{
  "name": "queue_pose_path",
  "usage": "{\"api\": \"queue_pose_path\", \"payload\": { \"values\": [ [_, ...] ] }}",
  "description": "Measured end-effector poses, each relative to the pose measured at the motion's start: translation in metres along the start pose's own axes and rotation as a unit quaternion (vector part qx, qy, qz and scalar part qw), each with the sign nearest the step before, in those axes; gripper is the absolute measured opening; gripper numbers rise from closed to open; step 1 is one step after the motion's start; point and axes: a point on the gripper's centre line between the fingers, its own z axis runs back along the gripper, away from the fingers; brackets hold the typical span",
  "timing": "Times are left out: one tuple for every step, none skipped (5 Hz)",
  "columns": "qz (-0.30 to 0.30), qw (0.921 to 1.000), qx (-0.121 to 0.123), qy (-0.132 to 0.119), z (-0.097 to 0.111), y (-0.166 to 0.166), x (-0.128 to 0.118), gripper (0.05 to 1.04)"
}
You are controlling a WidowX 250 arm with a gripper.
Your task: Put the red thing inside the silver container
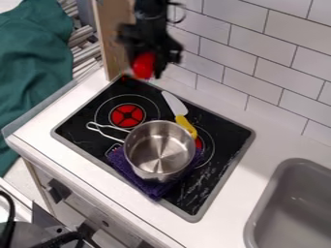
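Above the cooktop's far left corner, you see the pincer (147, 62) closed about the red thing (143, 66), which sits between its fingers and protrudes below. The blurred red thing points downward, its long axis near upright. Nearer you, the silver pot (159, 151) stands on a purple cloth (154, 188) on the black cooktop (82, 135), beside a yellow-handled knife (175, 103). Around them: the white table (227, 220), grey sink (294, 208), tiled wall (246, 63) and green fabric (32, 63).
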Motion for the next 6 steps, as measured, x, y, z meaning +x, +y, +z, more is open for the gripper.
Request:
{"api": "queue_pose_path", "payload": {
  "values": [
    [0.007, 0.9997, -0.018, 0.011, 0.012, -0.030, -0.032, 0.548],
    [0.016, 0.9984, -0.031, 0.044, 0.008, -0.060, -0.073, 0.547],
    [0.027, 0.9965, -0.040, 0.068, -0.001, -0.065, -0.094, 0.548],
    [0.017, 0.9955, -0.040, 0.085, -0.008, -0.066, -0.103, 0.547],
    [0.009, 0.9935, -0.038, 0.107, -0.022, -0.064, -0.109, 0.620],
    [-0.003, 0.9924, -0.040, 0.116, -0.029, -0.066, -0.102, 0.927]
  ]
}}
